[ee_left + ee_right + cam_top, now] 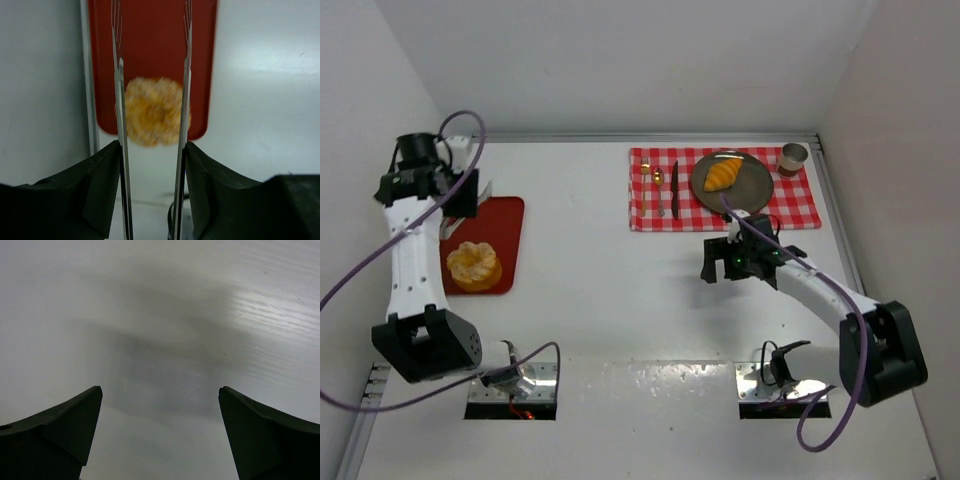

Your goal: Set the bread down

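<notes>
while my left gripper (152, 40) hangs over the red tray (200, 50), its two thin fingers (120, 110) stand apart and hold nothing, and between them, lower down, i see the round lumpy bun (154, 111), blurred, golden-orange with a paler top. the bun lies on the tray close to its near end, and the fingers cross its left and right edges in my wrist view; from above, the gripper is over the far half of the tray and apart from the bun. the tray sits at the left side of the white table (600, 300). the small ridged croissant (722, 173) lies on a dark round plate (757, 188) at the far right, and the plate rests on a red-and-white checked cloth (800, 208). a dark knife (674, 185) lies on the cloth just left of the plate, and a cup (793, 157) stands at the cloth's far right corner, just beside the plate. my right gripper (160, 390) is spread wide, clamped on nothing, and only bare table shows between its two dark fingers. from above, it hovers just on the near side of the cloth, near the plate but apart from the croissant.
</notes>
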Available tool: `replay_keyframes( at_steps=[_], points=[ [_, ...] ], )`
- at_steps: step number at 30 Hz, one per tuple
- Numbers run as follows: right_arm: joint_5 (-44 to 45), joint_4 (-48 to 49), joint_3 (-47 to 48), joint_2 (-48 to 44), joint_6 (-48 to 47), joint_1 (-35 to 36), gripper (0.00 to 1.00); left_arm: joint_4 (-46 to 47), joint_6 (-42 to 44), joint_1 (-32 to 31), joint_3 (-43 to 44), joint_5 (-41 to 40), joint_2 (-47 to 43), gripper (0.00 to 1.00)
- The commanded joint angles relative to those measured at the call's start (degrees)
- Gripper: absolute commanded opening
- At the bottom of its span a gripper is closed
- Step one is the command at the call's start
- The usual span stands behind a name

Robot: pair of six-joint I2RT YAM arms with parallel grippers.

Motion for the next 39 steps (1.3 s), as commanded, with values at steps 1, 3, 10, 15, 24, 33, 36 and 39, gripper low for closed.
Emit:
replay_keyframes(
  at_steps=[1, 3, 10, 15, 24, 33, 36, 39],
  points=[
    [-6.01, 5.55, 4.83, 3.26, 0.43, 2.27, 0.99, -6.94, 3.53, 7.38, -4.33, 1.36, -5.58, 0.56],
    [-6.64, 5.82, 6.07, 5.72, 0.61, 3.41, 0.99, -8.35, 4.85, 13.54, -6.61, 2.85, -6.21, 0.56],
    [-8.66, 3.54, 10.2, 9.85, 0.7, 7.11, 0.99, -13.44, 10.13, 28.67, -7.77, 8.21, -6.82, 0.56],
    [-8.57, 3.36, 10.82, 10.47, 1.31, 7.2, 0.99, -16.79, 13.73, 33.33, -8.99, 11.65, -4.98, 0.56],
    [-8.57, 3.09, 10.91, 11.44, 2.37, 8.25, 0.99, -17.41, 14.88, 33.86, -11.45, 13.49, -3.31, 0.56],
    [-8.48, 2.57, 10.47, 11.79, 2.54, 8.25, 0.99, -8.62, 12.42, 33.86, -16.82, 9.18, -2.08, 0.55],
    [-8.4, 2.91, 10.47, 12.31, 2.89, 8.25, 0.99, -7.92, 11.72, 33.86, -17.44, 9.8, -0.68, 0.52],
    [-8.48, 3.09, 10.47, 12.66, 3.16, 8.25, 0.97, -7.3, 11.19, 33.86, -17.44, 10.41, -0.14, 0.41]
  ],
)
